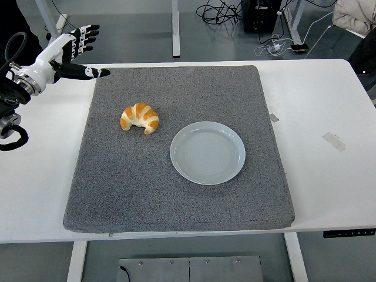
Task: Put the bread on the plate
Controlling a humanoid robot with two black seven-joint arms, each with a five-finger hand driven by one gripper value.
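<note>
Nearest, along the bottom, lies the front edge of the white table (329, 194), with a metal panel (189, 268) of the frame showing beneath it. Then comes the grey mat (135, 194), covering most of the tabletop from the near edge to the far one. On the mat, right of centre, sits the plate (207, 153), pale, round and bare. Further back and to the left rests the bread (140, 117), a golden croissant curved like a horseshoe with both tips toward the near side, lying flat on the mat, near the plate yet not touching it. To the right of the mat, two small strips of tape (333, 141) stick to the bare table.

Farther still, at the upper left, hovers the left hand (69, 51), white with black fingertips, entering from the left edge above the mat's far-left corner. Fingers spread and holding nothing, thumb stretched out toward the right over the mat's corner. Well apart from the bread, which lies nearer and to the right of the hand, with open mat between them.

Beyond the table's far edge, grey floor, table legs, a tangle of cables (226, 10) and a dark box.
</note>
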